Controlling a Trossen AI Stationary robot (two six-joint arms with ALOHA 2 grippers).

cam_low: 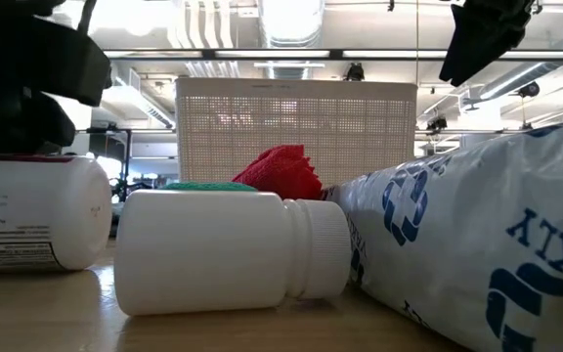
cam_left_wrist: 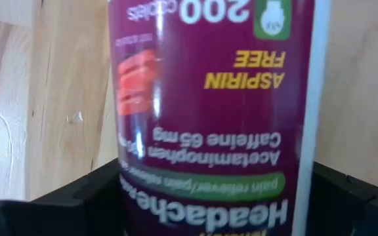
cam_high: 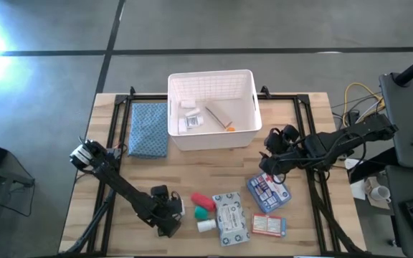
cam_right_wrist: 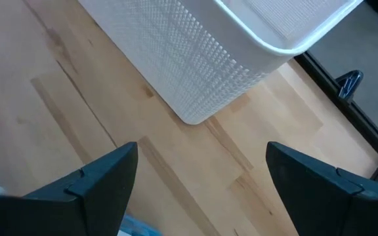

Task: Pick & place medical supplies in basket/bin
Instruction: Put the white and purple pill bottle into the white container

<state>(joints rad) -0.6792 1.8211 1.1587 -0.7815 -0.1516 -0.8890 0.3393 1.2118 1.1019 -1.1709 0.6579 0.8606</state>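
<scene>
Wooden table [cam_high: 192, 168]: white bin [cam_high: 212, 109], blue cloth [cam_high: 149, 129], supplies [cam_high: 231, 211] near front, seemingly loose.

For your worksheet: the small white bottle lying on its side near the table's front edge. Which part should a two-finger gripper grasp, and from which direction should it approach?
Grip the white bottle across the middle of its round body, coming straight down from above. It lies on its side, so its curved flanks face outward for the two fingers. Its ribbed cap is narrower and sits close to the grey-white packet, leaving less room there.
</scene>
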